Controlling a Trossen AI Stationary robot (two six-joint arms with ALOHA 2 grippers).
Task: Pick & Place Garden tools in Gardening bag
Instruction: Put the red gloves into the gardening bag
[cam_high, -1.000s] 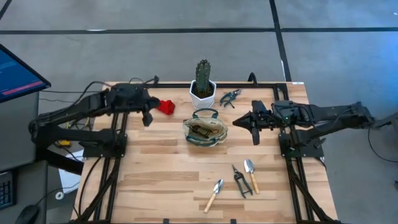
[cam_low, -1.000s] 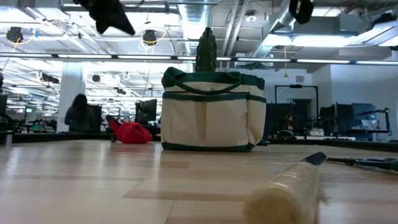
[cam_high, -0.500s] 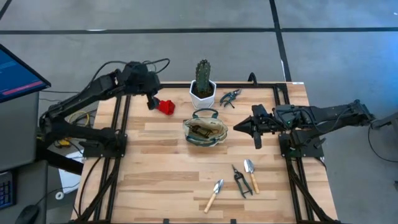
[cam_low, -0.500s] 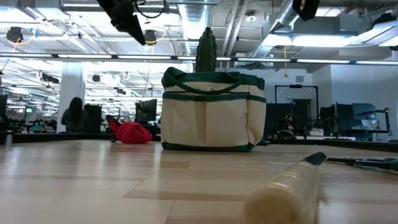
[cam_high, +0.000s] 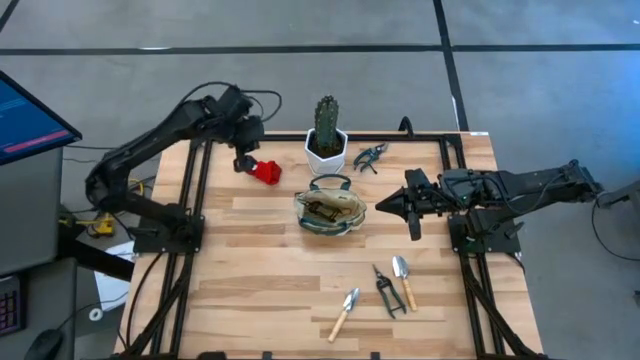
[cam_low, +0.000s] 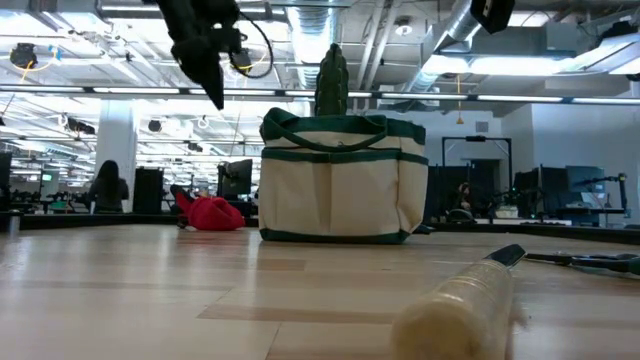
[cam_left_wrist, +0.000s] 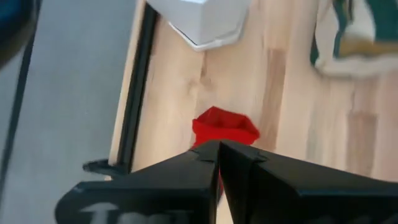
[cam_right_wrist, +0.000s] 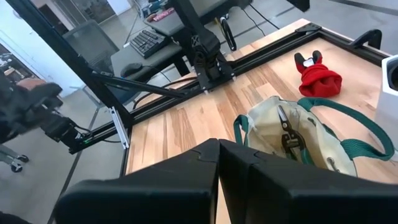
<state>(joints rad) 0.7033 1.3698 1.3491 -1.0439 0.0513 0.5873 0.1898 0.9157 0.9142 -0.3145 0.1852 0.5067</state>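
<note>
The cream gardening bag (cam_high: 329, 210) with green trim stands upright mid-table, dark tools (cam_right_wrist: 285, 137) lying inside it. A red cloth bundle (cam_high: 266, 171) lies on the wood at the far left. My left gripper (cam_high: 243, 161) hangs shut well above the table, just left of it, pointing steeply down (cam_low: 213, 92). Dark shears (cam_high: 370, 155) lie at the far edge. Two wooden-handled trowels (cam_high: 403, 277) (cam_high: 345, 311) and dark pruning shears (cam_high: 388, 291) lie near the front. My right gripper (cam_high: 384, 204) hovers shut to the right of the bag.
A green cactus in a white hexagonal pot (cam_high: 326, 147) stands just behind the bag, between the red piece and the far shears. Black frame rails (cam_high: 192, 215) run along both table sides. Bare wood shows at the near left (cam_high: 250, 290).
My left gripper has swung toward the table's far edge, ending beside the red piece, and has tipped from a slant to pointing steeply down. It has stayed shut. The things on the table have kept still.
</note>
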